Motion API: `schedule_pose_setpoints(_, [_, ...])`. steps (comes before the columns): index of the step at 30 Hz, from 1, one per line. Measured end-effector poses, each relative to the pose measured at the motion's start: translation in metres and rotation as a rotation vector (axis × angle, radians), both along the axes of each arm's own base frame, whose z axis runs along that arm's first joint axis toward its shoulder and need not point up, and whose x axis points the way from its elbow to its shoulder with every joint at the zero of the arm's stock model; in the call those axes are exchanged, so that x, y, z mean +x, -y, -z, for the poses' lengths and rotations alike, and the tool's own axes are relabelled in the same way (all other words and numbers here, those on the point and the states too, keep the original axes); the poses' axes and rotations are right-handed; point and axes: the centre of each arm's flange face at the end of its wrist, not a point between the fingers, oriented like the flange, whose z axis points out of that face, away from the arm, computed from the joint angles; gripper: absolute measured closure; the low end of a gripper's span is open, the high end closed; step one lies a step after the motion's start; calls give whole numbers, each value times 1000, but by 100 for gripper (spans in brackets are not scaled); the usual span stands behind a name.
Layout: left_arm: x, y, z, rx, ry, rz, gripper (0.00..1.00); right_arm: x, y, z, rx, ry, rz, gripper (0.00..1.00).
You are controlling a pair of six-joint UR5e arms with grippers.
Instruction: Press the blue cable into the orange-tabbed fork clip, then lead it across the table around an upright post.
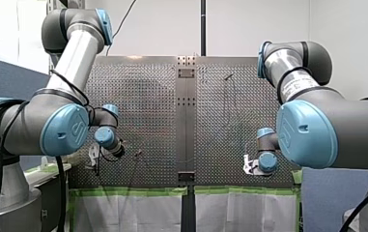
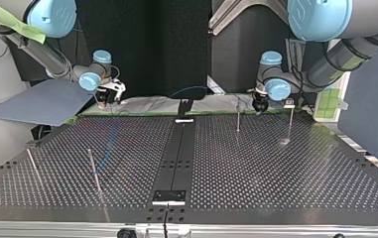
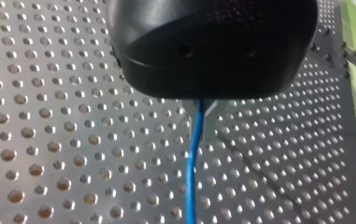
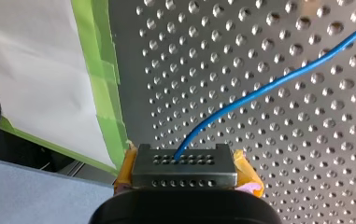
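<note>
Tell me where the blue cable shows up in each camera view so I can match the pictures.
Front view: I cannot make it out.
Top view: the blue cable arcs above the far edge of the perforated table, near the middle.
Left wrist view: it runs out from under my left hand.
Right wrist view: it leaves my right hand and slants away over the holes.
Shared landmark: the green tape along the table's edge.

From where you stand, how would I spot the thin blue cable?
Find the perforated metal table, then my right gripper with yellow pads at its edge nearest the arms. The thin blue cable leaves that gripper and trails across the holes. It is the only blue strand; the upright metal posts nearby are grey.
</note>
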Motion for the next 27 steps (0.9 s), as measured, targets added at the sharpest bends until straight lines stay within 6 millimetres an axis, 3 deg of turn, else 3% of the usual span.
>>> schedule_pose_setpoints(27, [34, -11, -21, -270, 220, 101, 99, -5, 2, 0, -3, 10, 13, 100])
